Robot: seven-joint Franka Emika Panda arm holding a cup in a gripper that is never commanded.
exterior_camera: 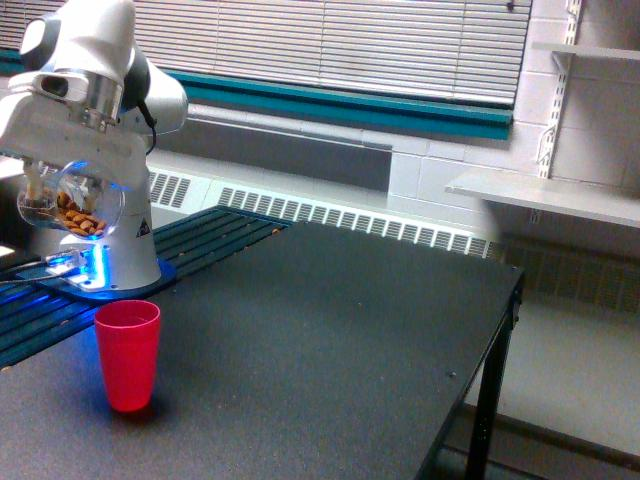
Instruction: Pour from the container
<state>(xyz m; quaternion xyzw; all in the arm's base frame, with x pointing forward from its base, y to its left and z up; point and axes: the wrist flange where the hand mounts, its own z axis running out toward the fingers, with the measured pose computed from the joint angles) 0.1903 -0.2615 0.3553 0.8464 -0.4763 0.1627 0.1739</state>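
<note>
Pouring looks not yet begun: the hand (62, 185) grips the clear rounded plastic jar (70, 205) of brown nuts, raised above the empty-looking red plastic cup (127, 354) on the dark worktop (320, 330).

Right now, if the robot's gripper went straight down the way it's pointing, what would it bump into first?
The gripper points downward, holding the clear jar of brown pieces. Straight down, it looks likely to meet the black table near the red cup, but depth is unclear from this single view.
</note>
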